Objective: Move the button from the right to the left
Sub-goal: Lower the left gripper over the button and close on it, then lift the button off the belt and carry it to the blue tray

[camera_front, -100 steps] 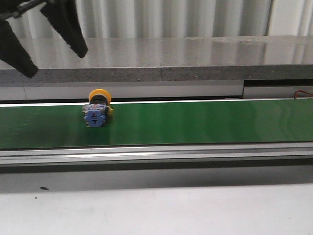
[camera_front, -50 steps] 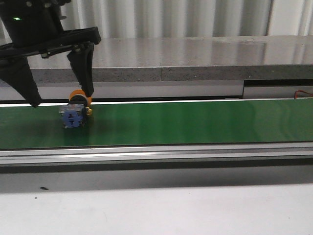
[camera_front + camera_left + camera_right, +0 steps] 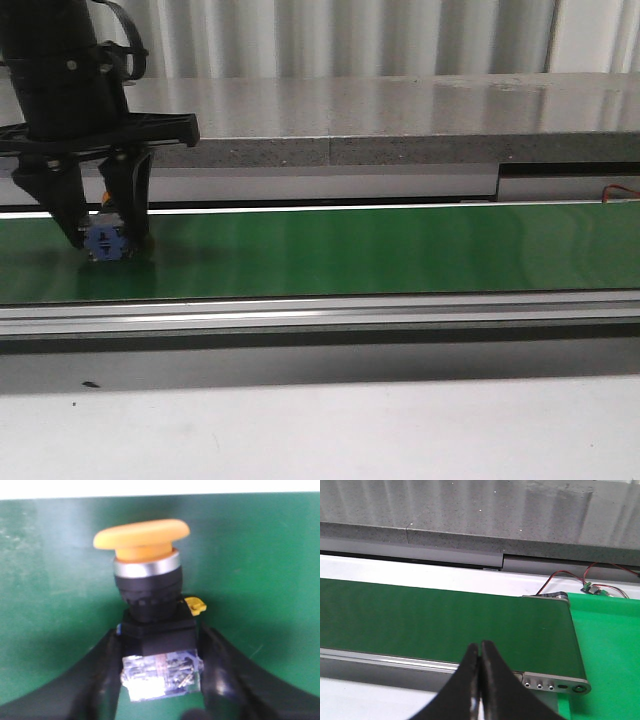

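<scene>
Pincer (image 3: pixel 103 238) hides button (image 3: pixel 106 240) cap

The push-button switch (image 3: pixel 107 240) lies on the conveyor belt (image 3: pixel 380 250), far toward the belt's left end. The left pincer (image 3: pixel 104 238) stands over it from above, one finger on each side of its contact block. Seen from the left wrist, the switch (image 3: pixel 150 615) lies on its side between the fingers (image 3: pixel 105 675), its cap pointing away toward the belt's far edge. Behind the belt a stone ledge (image 3: pixel 400 120) runs the full width; before it lies a metal rail (image 3: pixel 350 315), then the bench (image 3: pixel 350 430). The right pincer (image 3: pixel 480 652) is held shut and nearly level, well back from the belt (image 3: pixel 445 620). Wires (image 3: pixel 590 577) lie behind the belt's right end.
</scene>
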Tool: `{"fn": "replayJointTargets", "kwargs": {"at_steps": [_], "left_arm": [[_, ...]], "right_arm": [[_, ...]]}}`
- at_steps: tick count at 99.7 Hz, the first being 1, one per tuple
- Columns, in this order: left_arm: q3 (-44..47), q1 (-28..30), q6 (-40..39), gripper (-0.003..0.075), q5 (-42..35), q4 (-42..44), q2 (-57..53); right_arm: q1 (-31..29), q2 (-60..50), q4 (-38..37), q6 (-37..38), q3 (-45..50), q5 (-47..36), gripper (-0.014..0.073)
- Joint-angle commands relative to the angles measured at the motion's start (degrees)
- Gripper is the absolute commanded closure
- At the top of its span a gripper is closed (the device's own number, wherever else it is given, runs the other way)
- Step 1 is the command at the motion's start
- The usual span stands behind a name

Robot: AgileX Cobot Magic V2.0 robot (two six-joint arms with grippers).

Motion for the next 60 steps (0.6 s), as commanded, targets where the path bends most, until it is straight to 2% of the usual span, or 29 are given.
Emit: {"fn": "replayJointTargets", "kwargs": {"at_steps": [1, 14, 32, 60], "left_arm": [[-1.69, -0.44, -0.64, 0.0738, -0.9, 0.21, -2.65], [-1.95, -0.44, -0.64, 0.0741, -0.79, 0.77, -4.2], [-4.3, 1.86, 3.16, 0.0741, 2.47, 1.13, -6.57], [-5.05, 12.63, 12.86, 0.0741, 8.9, 1.28, -7.7]], "right_arm": [[-0.03, 0.32, -0.4, -0.6, -1.43, -4.63, 0.0661], [-0.03, 0.32, -0.4, -0.6, -1.43, -4.63, 0.0661], [-0.03, 0.32, -0.4, -0.6, -1.43, -4.63, 0.0661], [-0.03, 0.32, -0.4, -0.6, -1.43, -4.63, 0.0661]]}}
